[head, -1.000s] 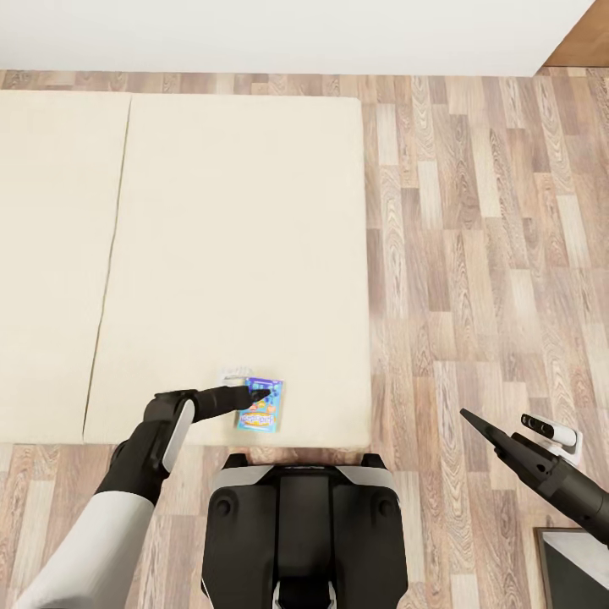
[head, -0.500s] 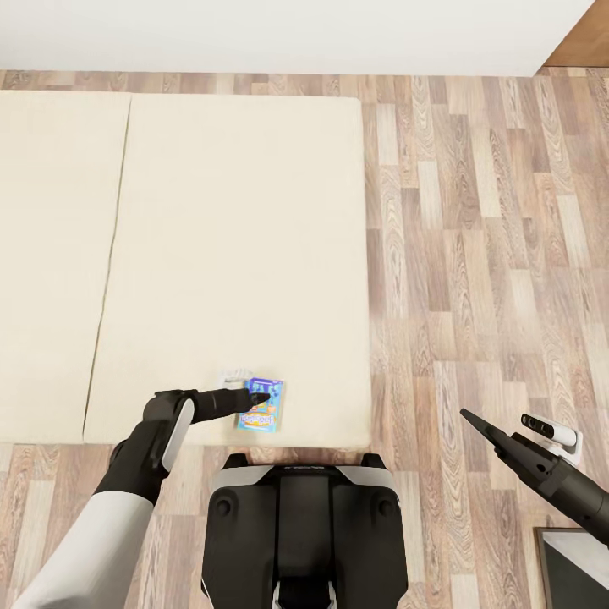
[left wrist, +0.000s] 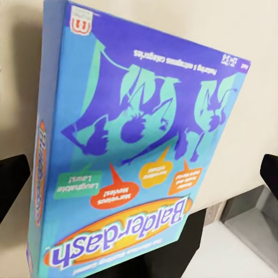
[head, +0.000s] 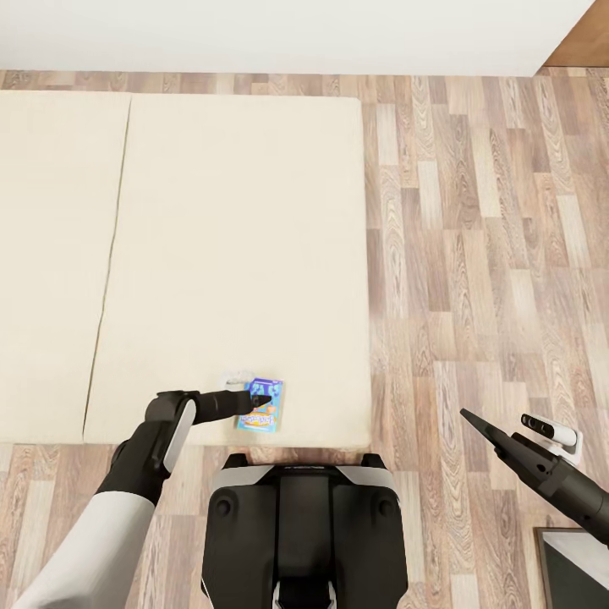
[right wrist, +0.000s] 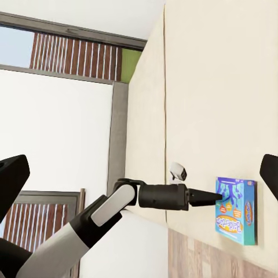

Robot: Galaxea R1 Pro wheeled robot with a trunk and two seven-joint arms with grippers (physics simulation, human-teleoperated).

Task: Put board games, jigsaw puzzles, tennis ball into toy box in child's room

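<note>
A blue board game [head: 264, 415] with cartoon print lies flat on the beige bed [head: 237, 237], close to its near edge. My left gripper [head: 264, 396] reaches over the box from the left, tip above its upper half. In the left wrist view the board game [left wrist: 133, 150] sits between the dark fingertips [left wrist: 11, 182], which stand wide apart, open. The right wrist view shows the left gripper [right wrist: 215, 197] pointing at the board game [right wrist: 234, 204]. My right gripper [head: 470, 419] hangs over the floor at the right, open, its fingertips [right wrist: 11, 176] far apart with nothing between them.
Wood floor [head: 491, 254] runs along the bed's right side. A white wall [head: 254, 34] stands beyond the bed. A seam [head: 110, 254] divides the mattress at the left. A dark cabinet with a white panel [head: 575, 567] shows at the near right corner. My base [head: 304, 524] stands against the bed.
My left gripper has shifted slightly nearer and lower over the board game. The box, the right arm and the camera have stayed put.
</note>
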